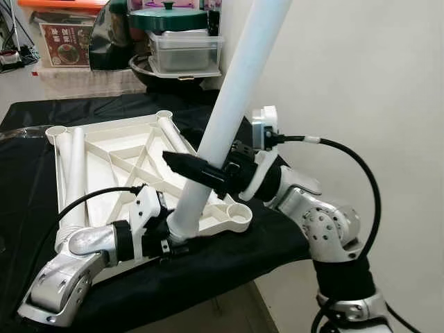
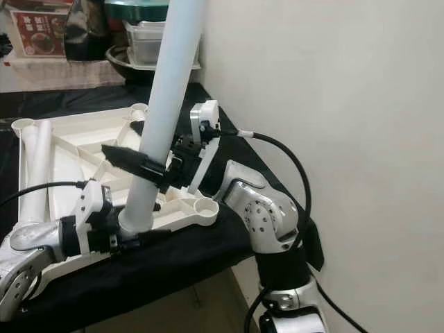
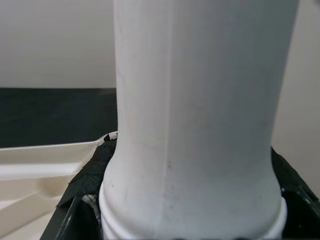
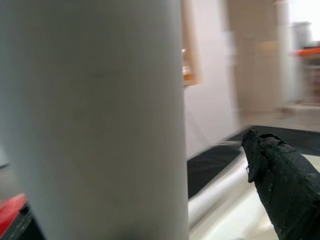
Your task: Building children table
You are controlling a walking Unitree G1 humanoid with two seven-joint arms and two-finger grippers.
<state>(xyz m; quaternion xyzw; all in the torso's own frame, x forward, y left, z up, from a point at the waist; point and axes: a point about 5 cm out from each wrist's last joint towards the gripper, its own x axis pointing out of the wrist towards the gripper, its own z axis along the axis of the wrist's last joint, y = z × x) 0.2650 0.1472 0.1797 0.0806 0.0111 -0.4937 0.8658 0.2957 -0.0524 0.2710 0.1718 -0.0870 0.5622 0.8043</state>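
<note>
Your long white plastic table leg (image 1: 232, 104) stands tilted, its flared lower end at the near edge of the upturned cream plastic tabletop (image 1: 111, 163), just beside the near-right corner socket (image 1: 239, 212). You can't tell whether that end is seated in a socket or only resting against the rim.

Right gripper (image 1: 201, 173) is open around the leg partway up, one black finger (image 1: 182, 163) sticking out past the leg on the tabletop side. Left gripper (image 1: 177, 243) sits at the leg's base; its fingers are closed around it.

Three more white legs lie flat on the tabletop: two (image 1: 73, 173) along its left edge, one (image 1: 172, 135) near its far-right corner.

The tabletop lies underside up on a black cloth-covered table (image 1: 229, 267). Beyond the tabletop's far edge: a dark green pot lid (image 1: 168, 16) on a clear plastic container (image 1: 184, 50), and a red printed box (image 1: 66, 43) to the left of those. A plain pale wall (image 1: 361, 83) runs close along the tabletop's right side.

Left wrist view gives you the leg's flared base (image 3: 192, 200) up close, with black tape on a finger (image 3: 87, 175) beside it and the tabletop rim behind. Right wrist view is blurred: leg shaft (image 4: 95, 115) filling the near side, one black fingertip (image 4: 282, 185) beyond.
</note>
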